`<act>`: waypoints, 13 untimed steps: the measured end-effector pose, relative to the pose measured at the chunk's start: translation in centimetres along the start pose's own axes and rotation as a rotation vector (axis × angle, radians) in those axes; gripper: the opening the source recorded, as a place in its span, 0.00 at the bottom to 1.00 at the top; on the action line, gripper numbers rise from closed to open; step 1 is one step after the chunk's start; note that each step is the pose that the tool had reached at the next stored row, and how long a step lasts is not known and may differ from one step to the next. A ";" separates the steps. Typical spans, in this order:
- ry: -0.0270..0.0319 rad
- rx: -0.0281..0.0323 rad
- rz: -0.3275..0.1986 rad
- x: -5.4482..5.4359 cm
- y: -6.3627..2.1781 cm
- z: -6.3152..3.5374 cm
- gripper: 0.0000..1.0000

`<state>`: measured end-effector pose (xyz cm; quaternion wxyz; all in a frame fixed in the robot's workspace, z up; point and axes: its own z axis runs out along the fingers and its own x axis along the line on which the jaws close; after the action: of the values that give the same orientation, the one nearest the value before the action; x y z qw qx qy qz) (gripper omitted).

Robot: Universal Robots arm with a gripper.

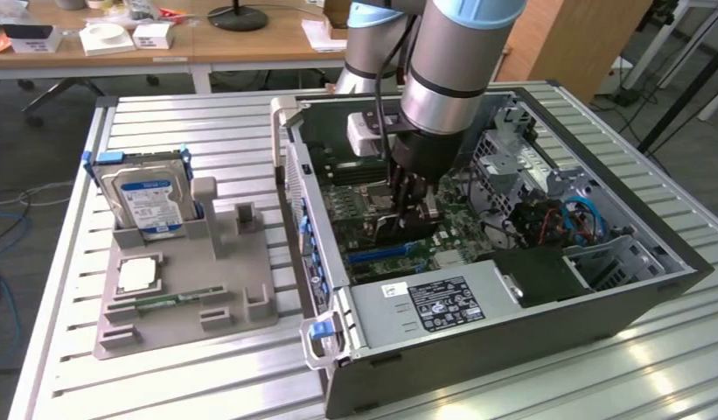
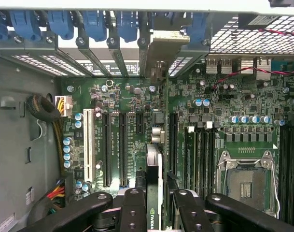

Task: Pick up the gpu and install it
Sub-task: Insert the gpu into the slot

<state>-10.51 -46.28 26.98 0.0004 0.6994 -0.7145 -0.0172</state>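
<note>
The pick-up is done: the hand (image 2: 156,205) is pinching the gpu (image 2: 154,164) edge-on between its fingers, inside the open computer case (image 1: 638,289) that lies on the worktop (image 1: 195,131) toward the exterior view's right edge. The card stands upright over the motherboard (image 2: 113,96), in line with a long slot, its pale bracket (image 2: 159,50) at the rear openings. I cannot tell whether it is fully seated, and with the hand gripping it, installation looks unfinished.

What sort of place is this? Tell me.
Likely a robotics lab or workshop: an open computer case on a slatted metal table, a grey fixture holding a hard drive, desks behind.
</note>
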 end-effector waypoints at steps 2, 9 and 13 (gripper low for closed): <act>-0.0002 0.0001 0.000 0.0 0.00 0.02 0.27; -0.0001 0.0001 0.000 0.0 0.02 0.07 0.27; -0.0001 0.0001 0.000 0.0 0.07 0.09 0.27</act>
<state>-10.58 -46.27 26.89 0.0003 0.6994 -0.7145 -0.0172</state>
